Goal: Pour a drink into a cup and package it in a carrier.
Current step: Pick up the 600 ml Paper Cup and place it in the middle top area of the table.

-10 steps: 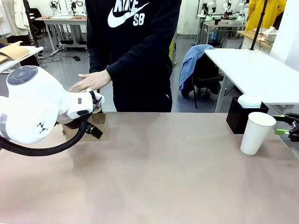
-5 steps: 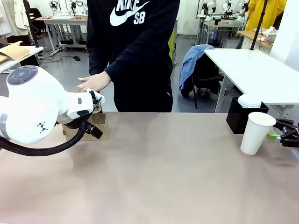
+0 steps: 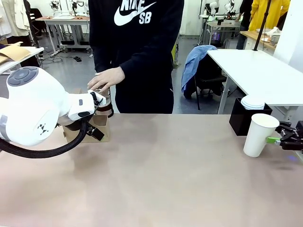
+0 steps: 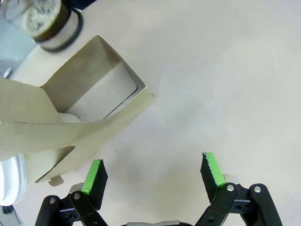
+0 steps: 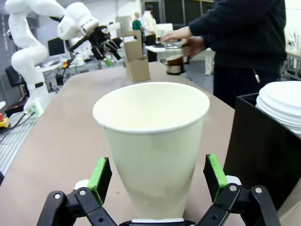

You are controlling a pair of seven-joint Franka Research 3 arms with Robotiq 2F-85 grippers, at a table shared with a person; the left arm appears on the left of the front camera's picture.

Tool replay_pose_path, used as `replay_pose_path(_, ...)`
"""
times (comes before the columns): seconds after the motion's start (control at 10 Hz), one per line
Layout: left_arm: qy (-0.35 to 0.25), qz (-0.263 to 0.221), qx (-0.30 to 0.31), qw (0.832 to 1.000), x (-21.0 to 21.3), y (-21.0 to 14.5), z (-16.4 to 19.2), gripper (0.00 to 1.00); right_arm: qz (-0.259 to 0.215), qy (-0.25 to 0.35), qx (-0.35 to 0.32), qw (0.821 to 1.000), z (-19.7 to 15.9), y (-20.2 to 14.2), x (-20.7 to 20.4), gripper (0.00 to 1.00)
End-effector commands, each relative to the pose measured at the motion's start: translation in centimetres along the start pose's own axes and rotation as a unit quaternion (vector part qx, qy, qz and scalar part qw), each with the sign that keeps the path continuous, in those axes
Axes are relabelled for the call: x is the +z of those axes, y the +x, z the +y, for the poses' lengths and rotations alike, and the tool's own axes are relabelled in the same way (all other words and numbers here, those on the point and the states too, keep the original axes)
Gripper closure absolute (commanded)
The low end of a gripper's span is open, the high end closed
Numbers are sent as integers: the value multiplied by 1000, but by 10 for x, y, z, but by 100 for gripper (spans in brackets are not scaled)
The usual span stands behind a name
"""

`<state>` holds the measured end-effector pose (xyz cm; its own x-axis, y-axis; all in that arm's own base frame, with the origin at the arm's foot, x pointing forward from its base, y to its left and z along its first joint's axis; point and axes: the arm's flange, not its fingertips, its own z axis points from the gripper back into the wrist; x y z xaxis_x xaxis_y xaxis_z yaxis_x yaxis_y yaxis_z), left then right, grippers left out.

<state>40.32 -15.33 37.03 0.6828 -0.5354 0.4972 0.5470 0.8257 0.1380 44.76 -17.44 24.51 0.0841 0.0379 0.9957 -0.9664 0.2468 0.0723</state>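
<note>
The cup (image 3: pixel 259 135) stands upright and unlidded near the right edge of the surface (image 3: pixel 165 175), just in front of the black box (image 3: pixel 241 118) that holds a stack of white lids (image 3: pixel 253 101). In the right wrist view the cup (image 5: pixel 153 146) looks empty, so it should be very light and easy to tip or skid. It is thin paper, stiff at the rolled rim and at the base but soft in the wall, so a hard squeeze would dent it. The best hold is probably low to mid on the wall, with gentle pressure. Once it is filled it will be heavier, and a tight pinch could slop the drink.

The right jaws stand released on either side of the cup, with a green pad (image 5: pixel 104 174) on each flank and a gap showing on both sides.

The carrier (image 3: pixel 99 126) sits well apart from the cup, at the far left corner of the surface, partly behind the left arm. It is light cardboard and would slide if nudged. The left jaws hang released over bare surface just beside the carrier (image 4: pixel 94 99), holding nothing.

At the far edge by the carrier, the person's hand (image 3: pixel 106 78) rests on a glass pitcher (image 5: pixel 175 63) holding the brown drink (image 4: pixel 47 21).
</note>
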Motion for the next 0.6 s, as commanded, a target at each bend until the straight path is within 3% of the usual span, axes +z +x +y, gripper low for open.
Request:
replay_pose_path(0.0,-1,0,1,1000,0,0,1,0,0,20,8,1000,1,-4,-13,0)
replay_pose_path(0.5,-1,0,1,1000,0,0,1,0,-16,44,-6,999,-2,-9,-34,0)
